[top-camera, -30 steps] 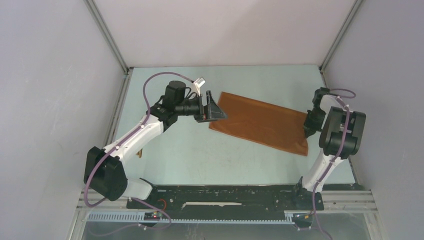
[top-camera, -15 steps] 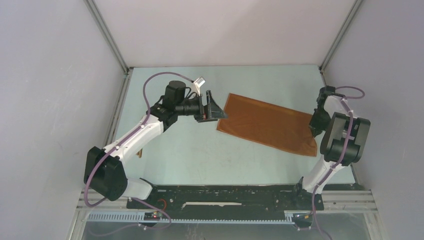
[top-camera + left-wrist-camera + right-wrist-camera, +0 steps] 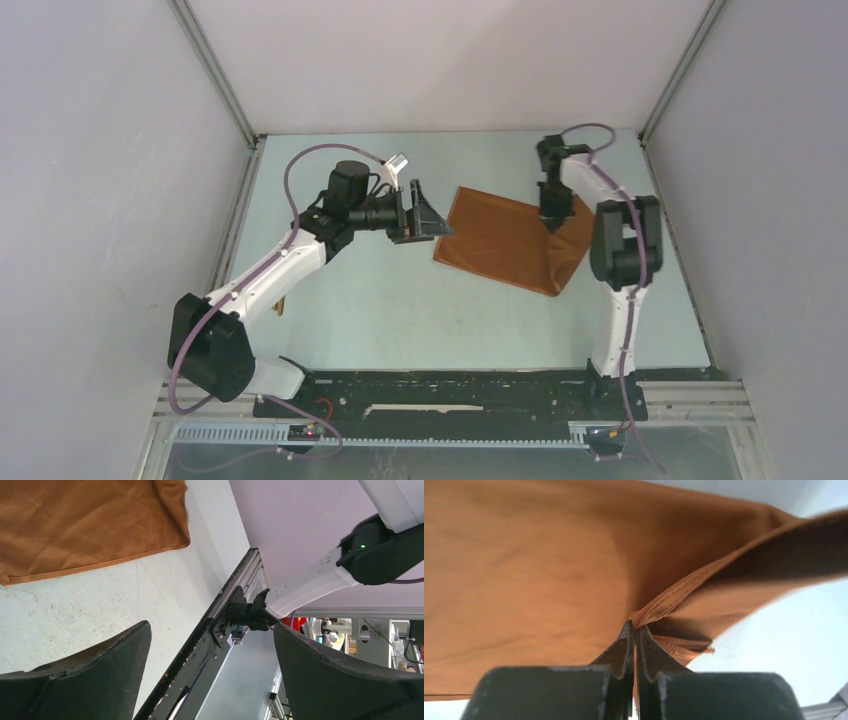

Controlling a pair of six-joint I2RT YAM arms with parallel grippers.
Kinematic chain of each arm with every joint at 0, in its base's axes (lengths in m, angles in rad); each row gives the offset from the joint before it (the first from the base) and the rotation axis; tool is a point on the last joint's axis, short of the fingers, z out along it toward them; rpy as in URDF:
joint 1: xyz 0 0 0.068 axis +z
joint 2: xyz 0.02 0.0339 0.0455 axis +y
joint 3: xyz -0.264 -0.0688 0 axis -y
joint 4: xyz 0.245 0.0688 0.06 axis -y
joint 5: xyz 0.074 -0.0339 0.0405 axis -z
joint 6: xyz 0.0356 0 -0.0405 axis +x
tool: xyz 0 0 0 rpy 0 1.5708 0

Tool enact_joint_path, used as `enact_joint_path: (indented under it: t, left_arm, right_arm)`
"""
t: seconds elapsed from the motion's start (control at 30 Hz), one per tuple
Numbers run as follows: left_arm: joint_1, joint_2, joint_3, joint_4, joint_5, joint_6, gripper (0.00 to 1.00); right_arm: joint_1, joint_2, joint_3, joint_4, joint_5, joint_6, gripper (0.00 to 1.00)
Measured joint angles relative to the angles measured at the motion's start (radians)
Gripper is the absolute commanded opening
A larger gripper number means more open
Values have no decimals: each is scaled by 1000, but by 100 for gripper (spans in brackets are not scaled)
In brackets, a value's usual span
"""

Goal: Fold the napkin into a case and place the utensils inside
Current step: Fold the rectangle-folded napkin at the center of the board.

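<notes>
The left arm reaches from its base at the near left up across the table. A thin brown sliver shows just beside its forearm, near the table's left edge. It is too small and too hidden to tell what it is.

The left gripper points right, toward the cloth. In the left wrist view its two dark fingers stand wide apart, with only bare table and the frame rail between them. It grips nothing. The near corner of the cloth lies flat ahead of the fingertips and does not touch them.

The napkin lies right of the table's centre, between the two grippers, tilted so its left edge runs just beside the left gripper. Its left part rests flat on the table. Its right part is raised and drawn leftward over the rest, so the cloth looks shorter on that side, with a sloping fold at the lower right. It is not yet a narrow case.

The right gripper hangs over the napkin's far right portion, pointing down. In the right wrist view the jaws are pressed together on the stitched hem, with no gap between them. The hem rises to the fingertips in a peaked fold, and the rest of the cloth spreads out below and to the left.

The right arm stands upright from its base at the near right and bends back over the napkin's right edge.
</notes>
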Motion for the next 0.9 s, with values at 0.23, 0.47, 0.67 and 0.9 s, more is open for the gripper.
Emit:
enact_joint_path:
  t: [0.23,0.47,0.67,0.9]
  left_arm:
    - [18,0,0,0,1,0,99]
    - [36,5,0,1,15,0,99]
    - [41,11,-2,4,17,-1,99]
    - [58,11,-2,8,19,-1,99]
  right_arm:
    - [220,282,395,-106,-68,21,0]
    - [322,402,634,-163,-193,30,0]
    - [330,407,646,-166,-272,35,0]
    - [329,409,646,-163,-336,31,0]
